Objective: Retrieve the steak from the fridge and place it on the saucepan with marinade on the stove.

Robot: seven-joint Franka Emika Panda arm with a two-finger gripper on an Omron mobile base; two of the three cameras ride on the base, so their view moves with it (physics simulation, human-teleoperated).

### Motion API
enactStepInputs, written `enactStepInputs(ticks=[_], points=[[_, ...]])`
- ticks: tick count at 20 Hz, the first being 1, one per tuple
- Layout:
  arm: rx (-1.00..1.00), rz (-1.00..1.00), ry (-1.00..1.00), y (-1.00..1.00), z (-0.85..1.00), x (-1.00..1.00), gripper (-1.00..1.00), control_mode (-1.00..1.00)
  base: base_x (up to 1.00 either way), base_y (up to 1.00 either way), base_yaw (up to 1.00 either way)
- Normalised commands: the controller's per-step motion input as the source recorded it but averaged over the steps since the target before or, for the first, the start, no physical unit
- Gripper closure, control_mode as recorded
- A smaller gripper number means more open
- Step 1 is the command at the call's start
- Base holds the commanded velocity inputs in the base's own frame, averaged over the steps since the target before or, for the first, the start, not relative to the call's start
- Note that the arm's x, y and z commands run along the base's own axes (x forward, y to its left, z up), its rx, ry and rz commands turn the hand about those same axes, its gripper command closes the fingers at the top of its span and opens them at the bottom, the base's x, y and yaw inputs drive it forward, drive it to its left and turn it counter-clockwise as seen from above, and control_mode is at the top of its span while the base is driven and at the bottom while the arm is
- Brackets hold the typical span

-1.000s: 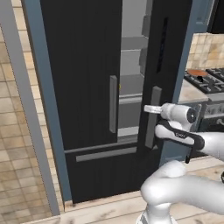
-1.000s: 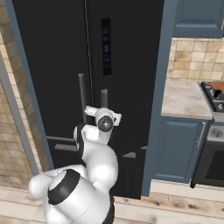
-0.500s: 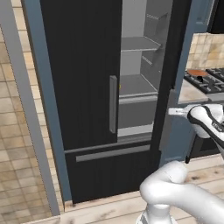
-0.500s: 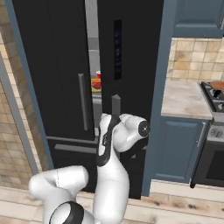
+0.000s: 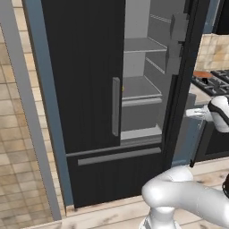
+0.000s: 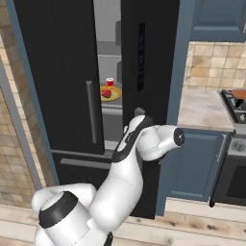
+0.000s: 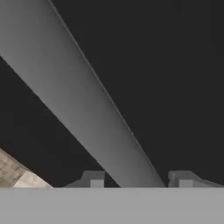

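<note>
The right door of the fridge [image 6: 144,57] is swung partly open, and the grey bar handle [image 7: 87,109] runs diagonally between the two fingertips [image 7: 92,178] of the end effector [image 7: 138,179]. The jaws are seen set apart on either side of the bar, with a gap on each side; whether the pads touch it cannot be told.

The main risk is judged to be the door itself: it is only part open, and the arm is bent close against its edge in the right base view, so a reach toward the shelf could be blocked or the door knocked. If the handle is let go too early, the opening may be left too narrow for the arm.

The steak [image 6: 106,93] is seen as a small dark-red lump lying on a yellow-rimmed plate [image 6: 115,92] on a fridge shelf, just beside a small red cup [image 6: 110,82]. The cup could be toppled, or the plate dragged, by a careless approach. The stove [image 6: 235,103] stands well apart to the right.
</note>
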Motion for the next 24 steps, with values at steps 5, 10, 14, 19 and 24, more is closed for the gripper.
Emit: enactStepInputs(ticks=[5, 10, 14, 19, 24], points=[[0.09, 0.28, 0.34, -0.85, 0.0, -0.61, 1.0, -1.0, 0.0, 0.0, 0.0], [0.14, 0.27, 0.39, -1.0, 0.04, -0.65, 1.0, -1.0, 0.0, 0.0, 0.0], [0.15, 0.27, 0.37, -1.0, 0.04, -0.72, 1.0, -1.0, 0.0, 0.0, 0.0], [0.13, 0.26, 0.29, -1.0, 0.0, -0.62, 1.0, -1.0, 0.0, 0.0, 0.0], [0.07, 0.17, 0.22, -1.0, -0.04, -0.37, 1.0, -1.0, 0.0, 0.0, 0.0]])
